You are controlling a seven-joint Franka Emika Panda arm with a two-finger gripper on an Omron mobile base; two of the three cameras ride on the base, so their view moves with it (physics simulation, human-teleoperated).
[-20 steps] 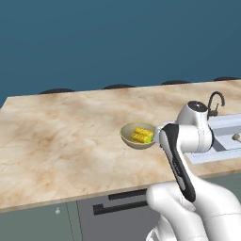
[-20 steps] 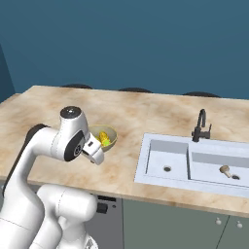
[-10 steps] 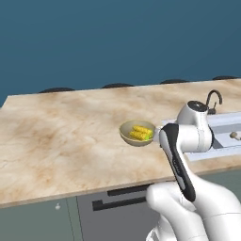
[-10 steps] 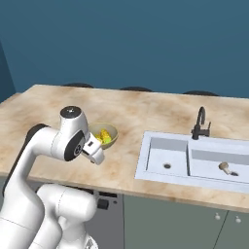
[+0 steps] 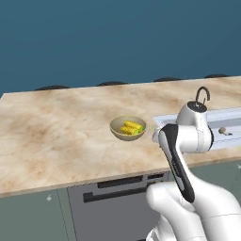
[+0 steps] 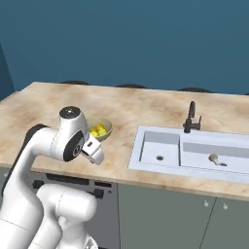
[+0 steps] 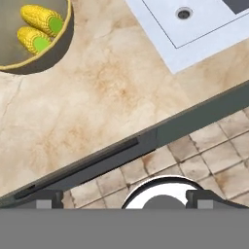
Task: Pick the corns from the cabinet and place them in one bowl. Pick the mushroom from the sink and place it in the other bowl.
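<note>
A: Where are the corns (image 5: pixel 130 127) lying?

B: Both cobs are lying side by side inside the tan bowl (image 5: pixel 117 131), which is sitting on the marble tabletop (image 5: pixel 56 136). In the hand view they are showing at about 11 o'clock, green ends pointing toward the centre.

A: And the mushroom (image 6: pixel 213 157)?

B: It is resting in the right basin of the pale sink (image 6: pixel 151 163), near the drain, at about 3 o'clock in the right base view. A black tap (image 6: pixel 191 118) is standing behind the sink.

A: What is the tool (image 7: pixel 124 199) doing?

B: It is hanging over the front edge of the tabletop, between bowl and sink, looking down at the tiled floor (image 7: pixel 204 160). Its two fingertips (image 7: pixel 44 200) are standing wide apart, released and gripping nothing.
</note>
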